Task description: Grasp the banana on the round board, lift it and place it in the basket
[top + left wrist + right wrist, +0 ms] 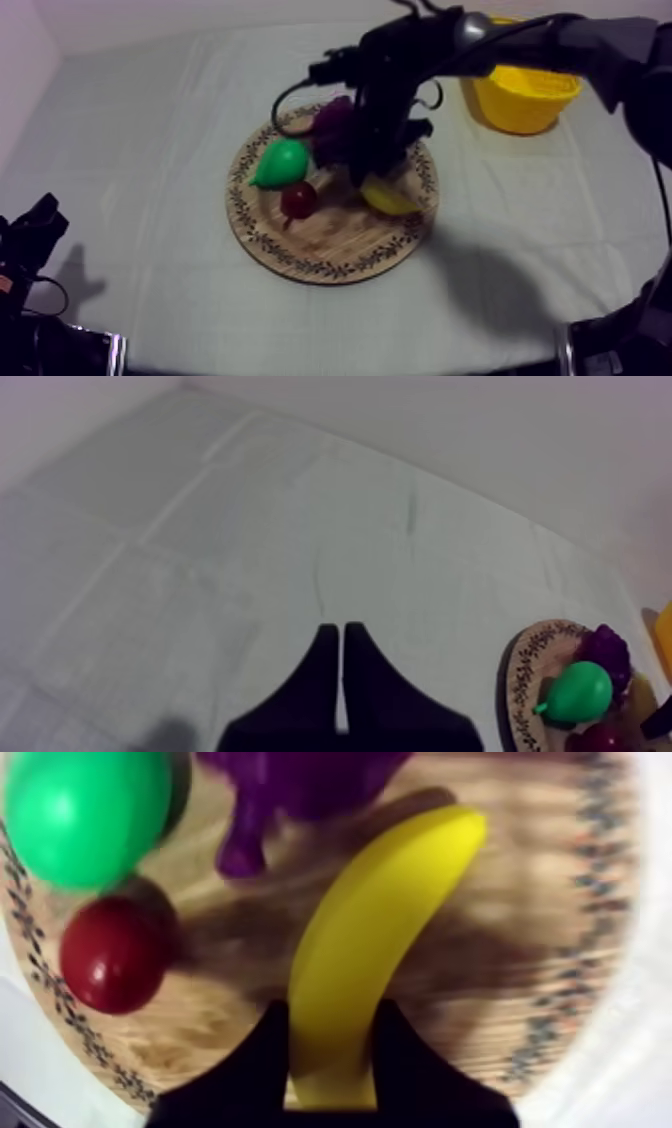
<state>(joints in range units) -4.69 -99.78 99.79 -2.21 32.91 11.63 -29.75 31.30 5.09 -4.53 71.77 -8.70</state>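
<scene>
The yellow banana (390, 195) is over the right part of the round wooden board (330, 258), curved, with one end between my right gripper's fingers. My right gripper (375, 180) reaches down from the upper right and is shut on the banana (380, 932); its two black fingers (255, 1062) press against both sides of that end. The banana is just being lifted off the board (560, 952). The yellow basket (520, 100) stands at the far right of the table. My left gripper (38, 222) sits low at the left edge, its fingers together as a narrow wedge (343, 634) over bare cloth.
On the board's left side lie a green pear (280, 163), a small red fruit (298, 200) and purple grapes (332, 122), all close to the banana. The pear (85, 812), red fruit (112, 957) and grapes (290, 782) sit just beyond the gripper.
</scene>
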